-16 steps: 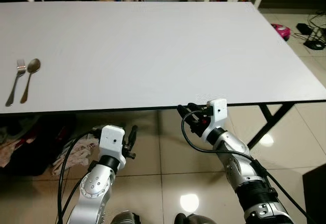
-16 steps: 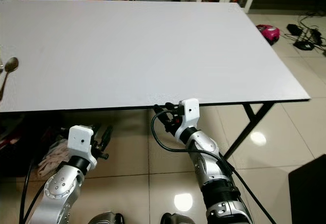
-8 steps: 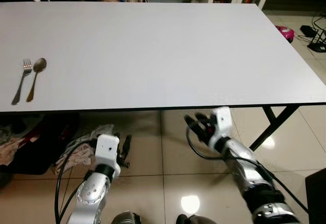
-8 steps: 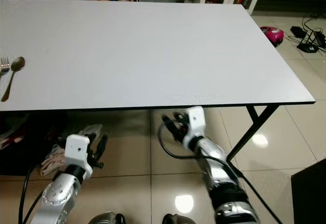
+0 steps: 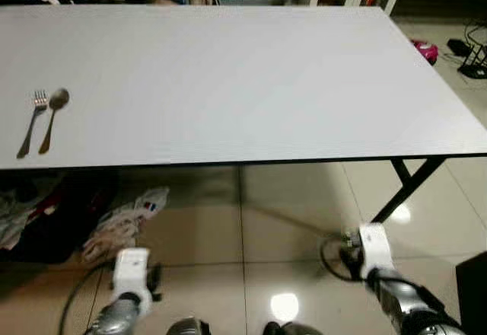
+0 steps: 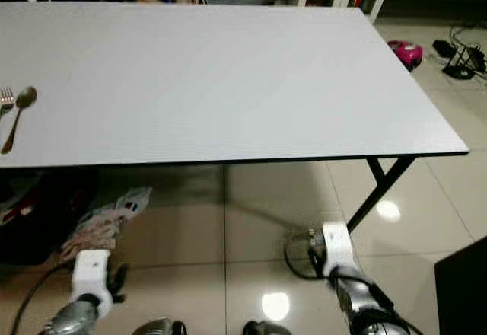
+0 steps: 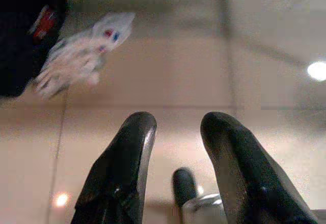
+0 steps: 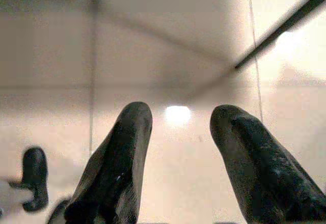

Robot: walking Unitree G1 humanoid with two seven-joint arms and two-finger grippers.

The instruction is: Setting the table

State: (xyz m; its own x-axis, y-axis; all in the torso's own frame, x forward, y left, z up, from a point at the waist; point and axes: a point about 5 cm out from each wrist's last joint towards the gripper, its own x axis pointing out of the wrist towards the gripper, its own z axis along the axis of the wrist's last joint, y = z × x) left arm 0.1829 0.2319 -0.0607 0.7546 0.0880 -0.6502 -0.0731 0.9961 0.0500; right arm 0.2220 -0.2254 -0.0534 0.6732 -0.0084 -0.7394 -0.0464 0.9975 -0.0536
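A wide white table (image 5: 243, 76) stretches across the head views, and over at its far left edge lie a fork (image 5: 32, 119) and a spoon (image 5: 52, 116), side by side, just beside each other, handles pointing toward the robot. Those are the 2 pieces of cutlery on the tabletop, well apart from both arms.

Down below the table's near edge, both arms hang low over the glossy tiled floor (image 5: 281, 221). The left gripper (image 7: 175, 127) points down at the tiles, its 2 black fingers (image 7: 127, 152) spread apart with nothing between them. It is released, holding nothing. In its wrist view, a crumpled white plastic bag (image 7: 81, 51) with red and blue print lies on the floor next to a dark heap of cloth (image 7: 25, 35).

The right gripper (image 8: 181, 119) is also low near the floor, close to the table's black leg (image 5: 407, 190). Its fingers (image 8: 122, 152) stand apart as well, empty, with bare tile and a bright light reflection showing through the gap.

Beyond the table's right end, a pink object (image 5: 423, 47) sits on the floor beside some black cables (image 5: 466, 52).
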